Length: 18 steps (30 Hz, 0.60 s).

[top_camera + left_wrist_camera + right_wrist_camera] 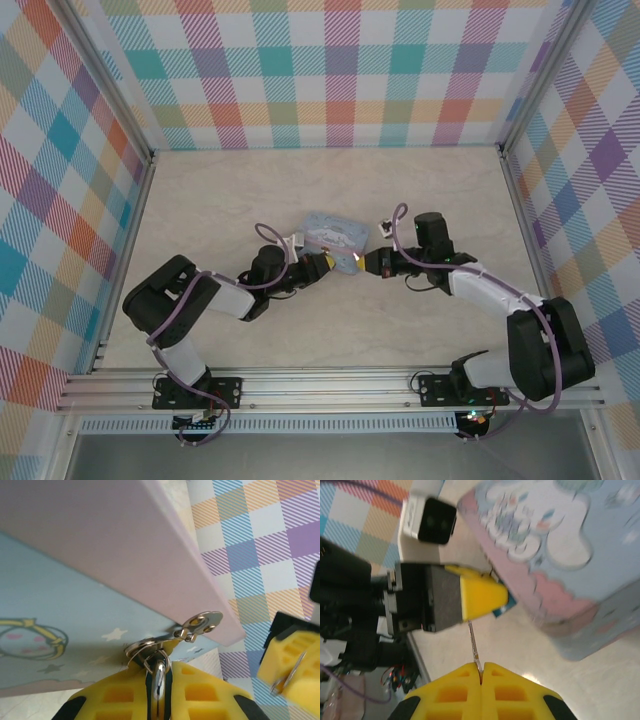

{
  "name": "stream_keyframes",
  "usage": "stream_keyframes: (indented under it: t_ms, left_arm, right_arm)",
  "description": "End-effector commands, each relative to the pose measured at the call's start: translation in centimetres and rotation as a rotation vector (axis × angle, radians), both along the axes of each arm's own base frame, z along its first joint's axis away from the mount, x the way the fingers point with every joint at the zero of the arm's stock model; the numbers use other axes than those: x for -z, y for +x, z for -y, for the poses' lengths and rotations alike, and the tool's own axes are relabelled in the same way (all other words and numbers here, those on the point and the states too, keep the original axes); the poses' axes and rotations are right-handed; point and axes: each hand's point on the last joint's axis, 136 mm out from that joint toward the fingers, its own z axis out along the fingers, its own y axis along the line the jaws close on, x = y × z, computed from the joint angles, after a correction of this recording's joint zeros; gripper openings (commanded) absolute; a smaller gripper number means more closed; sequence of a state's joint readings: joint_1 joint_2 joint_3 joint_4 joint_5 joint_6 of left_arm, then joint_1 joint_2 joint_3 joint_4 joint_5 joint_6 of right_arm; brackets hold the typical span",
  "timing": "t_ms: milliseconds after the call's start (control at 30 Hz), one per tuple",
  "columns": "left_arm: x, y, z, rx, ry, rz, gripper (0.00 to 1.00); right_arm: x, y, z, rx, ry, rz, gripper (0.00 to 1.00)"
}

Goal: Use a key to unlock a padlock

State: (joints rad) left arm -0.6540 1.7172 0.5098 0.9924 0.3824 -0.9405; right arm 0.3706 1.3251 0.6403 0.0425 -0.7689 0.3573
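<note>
Progress is partial: padlock (499, 611) sits at the hasp (202, 622) of the tin (335, 232), pinched in the closed left jaws. Key (474, 647) is clamped in the closed right jaws, its tip still a short way from the padlock. Inserting and turning look left to do. Both arms reach inward over the worktop (220, 200), left gripper (325, 262) and right gripper (368, 263) nose to nose.
</note>
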Motion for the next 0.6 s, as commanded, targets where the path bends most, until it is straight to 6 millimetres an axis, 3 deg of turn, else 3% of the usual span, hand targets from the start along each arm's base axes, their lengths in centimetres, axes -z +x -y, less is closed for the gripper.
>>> stream_keyframes:
  t_ms: [0, 133, 567]
  left_arm:
    - [-2.4, -0.3, 1.2, 0.053, -0.033, 0.063, 0.07]
    - [-2.5, -0.2, 1.3, 0.055, -0.043, 0.061, 0.06]
    - [-1.5, -0.8, 1.2, 0.083, -0.007, 0.048, 0.05]
  right_arm:
    - [0.8, -2.6, -1.0, -0.092, 0.021, -0.044, 0.01]
    - [2.2, -2.3, -1.9, -0.083, -0.012, -0.062, 0.01]
    - [5.6, 1.9, -1.3, 0.053, -0.145, -0.089, 0.01]
